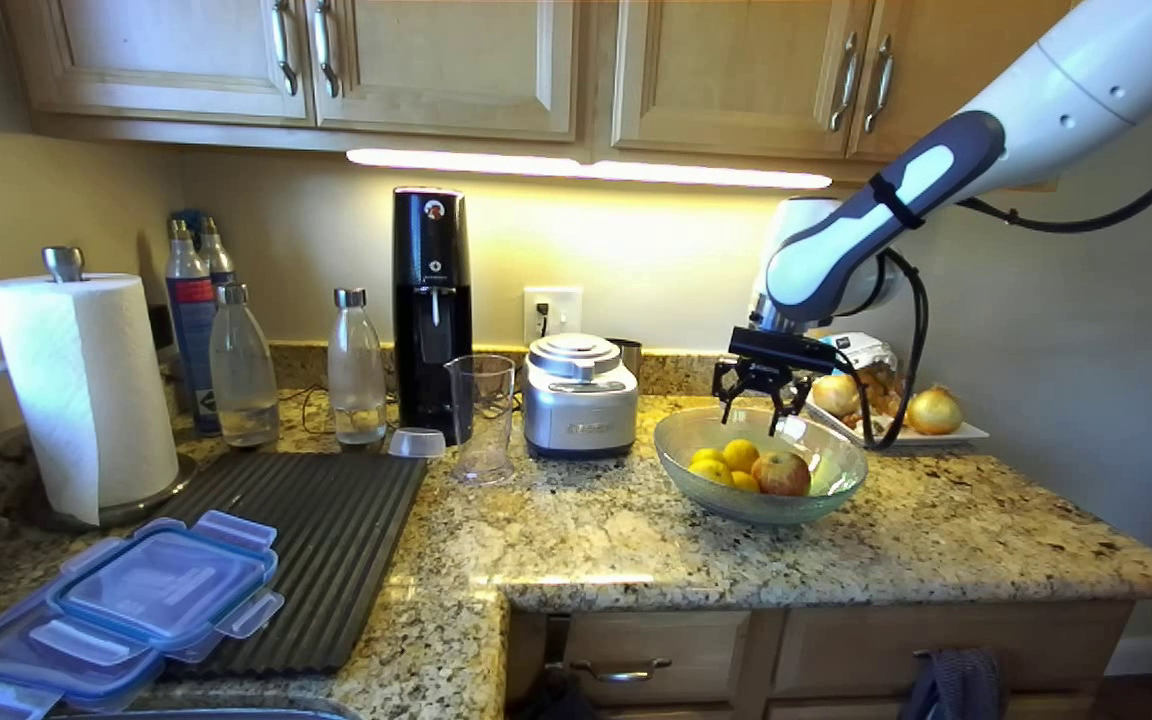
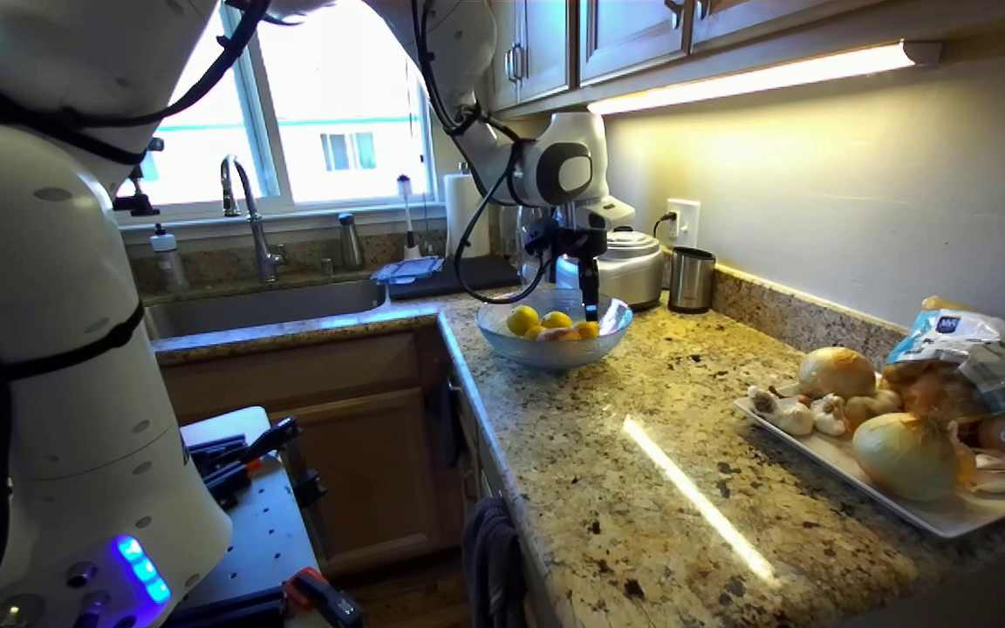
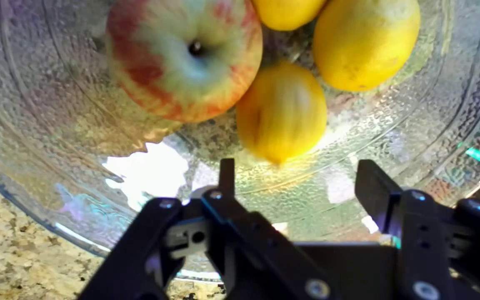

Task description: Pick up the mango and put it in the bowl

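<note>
The clear glass bowl point(image 1: 761, 508) with a green tint stands on the counter, and it also shows in an exterior view point(image 2: 550, 353) and the wrist view point(image 3: 65, 121). Several yellow fruits lie in it beside a red and yellow apple point(image 3: 186, 62). One yellow fruit point(image 3: 281, 112) is blurred, with a pointed tip towards my jaws. I cannot tell for certain which yellow fruit is the mango. My gripper point(image 3: 296, 166) points down over the bowl, fingers wide apart with nothing between them. In both exterior views its fingertips point(image 1: 750, 424) point(image 2: 590, 314) are low over the bowl, close to the fruit.
A silver-white appliance point(image 1: 581, 405) and a clear pitcher point(image 1: 482, 425) stand beside the bowl. A white plate point(image 2: 816, 440) holds onions and garlic, with a bag point(image 2: 978, 358) on it. A steel cup point(image 2: 692, 279) stands by the wall. Cabinets point(image 1: 736, 80) hang above the counter.
</note>
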Tool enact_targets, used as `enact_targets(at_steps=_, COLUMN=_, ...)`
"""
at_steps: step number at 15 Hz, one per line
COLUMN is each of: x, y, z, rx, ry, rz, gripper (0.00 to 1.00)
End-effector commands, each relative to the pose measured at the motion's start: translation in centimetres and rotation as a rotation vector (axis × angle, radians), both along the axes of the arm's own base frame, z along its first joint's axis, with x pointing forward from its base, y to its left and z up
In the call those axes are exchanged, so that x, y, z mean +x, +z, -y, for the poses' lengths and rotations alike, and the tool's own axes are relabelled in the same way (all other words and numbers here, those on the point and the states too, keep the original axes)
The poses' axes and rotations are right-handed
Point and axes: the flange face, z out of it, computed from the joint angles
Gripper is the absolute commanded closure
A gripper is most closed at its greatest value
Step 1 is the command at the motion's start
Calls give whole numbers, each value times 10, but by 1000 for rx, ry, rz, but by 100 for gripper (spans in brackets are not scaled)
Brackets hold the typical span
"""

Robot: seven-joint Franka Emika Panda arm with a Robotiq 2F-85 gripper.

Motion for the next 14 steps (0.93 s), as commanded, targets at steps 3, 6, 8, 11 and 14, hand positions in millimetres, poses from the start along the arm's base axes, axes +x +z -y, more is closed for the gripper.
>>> enact_targets(at_steps=3, x=-11, y=37, z=-3, rx=1, ry=66, rz=-3, gripper=0)
enact_targets(at_steps=6, x=-25, y=66, z=6, rx=6, ry=85, rz=-66, gripper=0)
enact_targets(at_steps=8, x=-36, y=85, z=12, rx=13, ry=97, rz=-110, gripper=0)
enact_targets(at_steps=11, x=-54, y=111, z=21, rx=17, ry=114, rz=-176, gripper=0)
enact_targets(at_steps=14, x=-37, y=107, z=16, rx=-1, ry=100, rz=-154, gripper=0)
